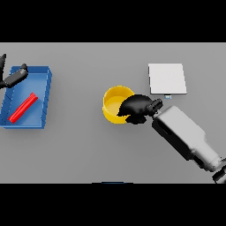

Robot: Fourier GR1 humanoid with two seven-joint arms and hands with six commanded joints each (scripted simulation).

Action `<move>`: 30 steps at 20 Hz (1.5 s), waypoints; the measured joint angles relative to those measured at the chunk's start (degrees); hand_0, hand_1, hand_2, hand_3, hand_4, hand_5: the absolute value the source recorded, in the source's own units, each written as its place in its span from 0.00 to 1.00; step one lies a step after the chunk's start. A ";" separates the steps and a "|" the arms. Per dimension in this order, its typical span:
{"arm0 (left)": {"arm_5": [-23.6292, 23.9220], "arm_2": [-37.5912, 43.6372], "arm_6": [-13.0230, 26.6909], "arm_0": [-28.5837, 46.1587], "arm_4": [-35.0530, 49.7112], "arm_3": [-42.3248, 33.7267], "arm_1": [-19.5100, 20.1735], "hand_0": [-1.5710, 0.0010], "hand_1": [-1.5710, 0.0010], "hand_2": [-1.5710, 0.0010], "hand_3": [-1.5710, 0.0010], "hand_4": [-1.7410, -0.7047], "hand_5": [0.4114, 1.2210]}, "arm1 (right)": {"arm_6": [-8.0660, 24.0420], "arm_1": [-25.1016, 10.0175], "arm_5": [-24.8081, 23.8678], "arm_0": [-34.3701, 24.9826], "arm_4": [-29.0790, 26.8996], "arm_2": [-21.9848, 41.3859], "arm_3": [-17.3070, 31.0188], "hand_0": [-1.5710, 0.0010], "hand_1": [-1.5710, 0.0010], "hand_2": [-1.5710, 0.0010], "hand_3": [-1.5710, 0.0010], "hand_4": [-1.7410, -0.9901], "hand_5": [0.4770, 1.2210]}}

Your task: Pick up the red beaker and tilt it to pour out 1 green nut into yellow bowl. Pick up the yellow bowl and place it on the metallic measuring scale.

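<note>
The right robot hand [137, 108] sits at the right-hand rim of the yellow bowl [115, 105], its dark fingers curled over the rim and partly into the bowl's mouth; judged from that overlap, it is grasping the bowl by its edge, though the exact contact under the fingers is hidden. The grey-and-white forearm runs back from it toward the lower right. The grip at the rim side nearest the scale reads as preparation for lifting and carrying the bowl, which suggests the pouring step is no longer in hand. The bowl stands upright on the grey table [88, 150] near its centre, round, bright yellow, with a paler inner floor; whether a green nut lies inside cannot be told, since the hand covers part of the interior. The metallic measuring scale [167, 78] lies just beyond and to the right of the hand, a flat pale square plate, close to the bowl but apart from it. Well apart at the far left is a blue tray [44, 79] holding a long red object [23, 107], lying tilted; it is the red beaker, on its side. The left robot hand [13, 77] shows at the tray's upper left corner; its finger posture cannot be told.
</note>
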 measured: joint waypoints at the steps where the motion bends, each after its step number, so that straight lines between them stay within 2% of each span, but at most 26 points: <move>1: 0.18 0.03 -0.61 0.37 -0.03 -0.41 0.20 1.00 1.00 1.00 1.00 0.91 0.39 | 0.38 -0.38 0.49 -0.51 -0.42 -0.47 -0.65 0.03 0.03 0.06 0.24 0.02 0.98; 2: 0.23 0.05 -0.01 0.04 -0.19 -0.18 0.26 1.00 1.00 1.00 1.00 0.91 0.39 | -0.33 -1.50 0.74 -0.50 -1.08 -1.03 -1.74 0.02 0.03 0.05 0.24 0.02 0.99; 3: 0.37 -0.07 -0.43 0.74 -0.19 -0.91 0.56 1.00 1.00 1.00 1.00 0.91 0.39 | -0.17 -2.14 1.01 -0.77 -1.70 -1.73 -2.77 0.02 0.02 0.06 0.19 0.01 0.99; 5: 0.32 -0.08 -0.50 0.77 -0.22 -0.77 0.56 1.00 1.00 1.00 1.00 0.91 0.38 | 1.19 -3.29 2.64 -1.29 -2.73 -2.55 -5.44 0.01 0.01 0.04 0.12 0.01 0.99; 8: 0.09 -0.07 -0.58 0.77 -0.11 -0.78 0.61 1.00 1.00 1.00 1.00 0.91 0.38 | 3.49 -6.02 5.67 -2.02 -4.88 -4.27 -10.54 0.01 0.01 0.02 0.15 0.02 1.00; 12: 0.01 -0.25 0.62 0.04 -0.19 -0.72 0.31 1.00 1.00 1.00 1.00 0.90 0.38 | 7.59 -7.46 6.96 -3.09 -6.63 -6.43 -12.69 0.00 0.00 0.01 0.21 0.03 1.00; 14: -0.08 -0.21 0.55 0.08 -0.09 -1.43 0.61 1.00 1.00 1.00 1.00 0.91 0.38 | 8.19 -8.29 7.74 -2.03 -7.67 -6.70 -14.50 0.00 0.00 0.01 0.21 0.03 1.00; 16: 0.70 -0.37 0.45 0.30 -0.87 -1.82 1.01 1.00 1.00 1.00 1.00 0.91 0.39 | 7.07 -10.06 6.63 -2.66 -7.06 -6.84 -15.35 0.00 0.00 0.00 0.20 0.03 1.00; 18: 0.94 0.01 0.29 0.93 -0.21 -2.58 1.18 1.00 1.00 1.00 1.00 0.90 0.41 | 6.16 -11.44 4.72 -4.64 -6.17 -7.64 -13.27 0.00 0.00 0.00 0.16 0.03 1.00; 23: 1.15 -0.48 1.80 1.21 -0.82 -3.92 1.92 1.00 1.00 1.00 1.00 0.90 0.41 | 5.55 -14.06 0.63 -6.85 -5.59 -9.78 -6.41 0.00 0.00 0.00 0.22 0.03 1.00; 26: 1.64 -0.38 4.44 1.14 -0.36 -5.81 2.30 1.00 1.00 1.00 1.00 0.89 0.43 | 5.80 -14.95 -1.09 -7.01 -6.34 -11.28 -1.56 0.00 0.00 0.00 0.23 0.03 1.00; 30: 1.68 -0.38 6.12 1.23 -0.33 -6.17 2.74 1.00 1.00 1.00 1.00 0.88 0.45 | 3.88 -15.45 -4.96 -8.40 -5.87 -12.04 5.37 0.00 0.00 0.00 0.26 0.03 1.00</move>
